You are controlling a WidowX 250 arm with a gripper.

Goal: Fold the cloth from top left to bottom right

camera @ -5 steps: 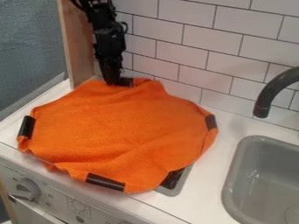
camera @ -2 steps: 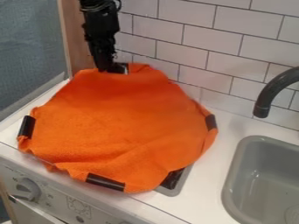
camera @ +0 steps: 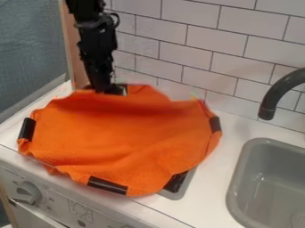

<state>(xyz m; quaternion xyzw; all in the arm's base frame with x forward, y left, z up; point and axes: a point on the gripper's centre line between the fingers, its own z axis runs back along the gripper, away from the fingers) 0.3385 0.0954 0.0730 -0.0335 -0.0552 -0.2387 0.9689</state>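
Note:
The black gripper (camera: 109, 90) hangs at the back edge of the orange cloth (camera: 125, 138), at the upper left of the view, shut on the cloth's top edge. That edge is held up off the counter and sags on both sides of the gripper. Black strips mark the cloth at its left corner, front edge and right corner; these lie low over the counter and stove. The fingertips are partly hidden by the fabric.
A grey sink (camera: 268, 178) with a dark faucet (camera: 277, 95) stands on the right. White tiles line the back, and a wooden panel is behind the arm. A stove corner (camera: 179, 185) shows under the cloth's front right. A knob (camera: 25, 192) is at lower left.
The gripper first rose with the cloth's back edge, then came down and slightly left, toward the front. The back part of the cloth has bunched forward; its front corners have stayed put.

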